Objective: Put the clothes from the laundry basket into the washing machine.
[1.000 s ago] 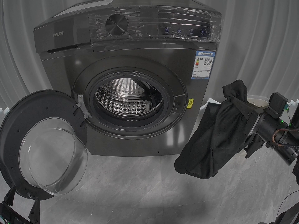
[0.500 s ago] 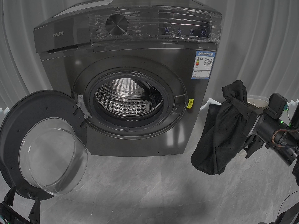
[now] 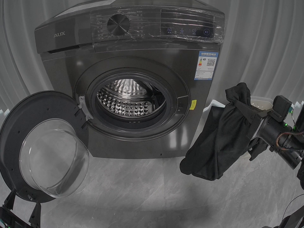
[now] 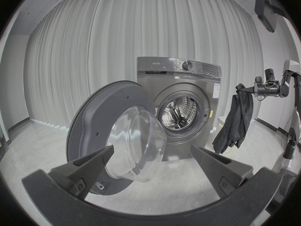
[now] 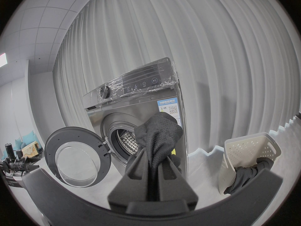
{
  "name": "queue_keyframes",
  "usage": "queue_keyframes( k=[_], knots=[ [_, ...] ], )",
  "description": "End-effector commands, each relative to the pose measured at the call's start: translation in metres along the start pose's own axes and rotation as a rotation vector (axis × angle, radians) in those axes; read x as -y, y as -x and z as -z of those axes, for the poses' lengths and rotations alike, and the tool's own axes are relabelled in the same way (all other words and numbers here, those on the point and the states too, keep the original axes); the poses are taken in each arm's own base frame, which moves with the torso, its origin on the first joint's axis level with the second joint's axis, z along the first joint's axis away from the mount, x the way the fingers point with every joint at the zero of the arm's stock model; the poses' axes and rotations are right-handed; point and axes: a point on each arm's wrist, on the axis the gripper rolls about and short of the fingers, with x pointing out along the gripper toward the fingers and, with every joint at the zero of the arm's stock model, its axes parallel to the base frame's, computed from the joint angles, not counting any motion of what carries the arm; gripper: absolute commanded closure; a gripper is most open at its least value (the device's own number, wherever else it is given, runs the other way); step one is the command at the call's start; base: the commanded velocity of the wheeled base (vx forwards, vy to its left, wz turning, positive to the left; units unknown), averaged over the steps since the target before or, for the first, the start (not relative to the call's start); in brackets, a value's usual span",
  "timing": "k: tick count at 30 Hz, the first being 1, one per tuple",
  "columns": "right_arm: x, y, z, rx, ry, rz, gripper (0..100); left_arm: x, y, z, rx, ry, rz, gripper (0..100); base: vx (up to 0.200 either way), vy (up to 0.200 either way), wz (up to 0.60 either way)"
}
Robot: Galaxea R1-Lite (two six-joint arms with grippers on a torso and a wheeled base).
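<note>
The right end effector (image 3: 244, 107) is pinched tight on the top bunch of a black garment (image 3: 221, 136), held up off the right front corner of the washing machine (image 3: 126, 57) as the robot faces it. Grabbing it by one end looks deliberate: the rest hangs in one long drape that seems clear of the floor, so it should feed into the machine's drum (image 3: 129, 102) bottom first instead of as a wad.

The machine's door (image 3: 34, 111) is swung all the way out on the hinge side, so the opening is unblocked. The laundry basket (image 5: 250, 151) sits just past the machine's right side, with another dark piece (image 5: 247, 176) draped over its rim, so there's more to go after this one.

The left end effector (image 4: 151, 148) is spread wide and holding nothing, parked low in front of the machine's open door, probably just staying out of the way.
</note>
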Motion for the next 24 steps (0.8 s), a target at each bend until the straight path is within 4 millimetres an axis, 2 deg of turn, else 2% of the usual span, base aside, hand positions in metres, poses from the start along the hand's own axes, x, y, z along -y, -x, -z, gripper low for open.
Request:
queue_keyframes(
  k=[1, 7, 24],
  knots=[
    [0.0000, -0.0003, 0.0012, -0.003, 0.001, 0.000, 100, 0.0000, 0.0002, 0.0048, 0.002, 0.001, 0.000, 0, 0.000, 0.200, 0.00],
    [0.0000, 0.0000, 0.0008, -0.002, 0.000, 0.000, 100, 0.0000, 0.0002, 0.0048, 0.002, 0.001, 0.000, 0, 0.000, 0.200, 0.00],
    [-0.0031, -0.0005, 0.0042, -0.016, -0.002, -0.014, 100, 0.0000, 0.0002, 0.0048, 0.002, 0.001, 0.000, 0, 0.000, 0.000, 0.00]
  ],
)
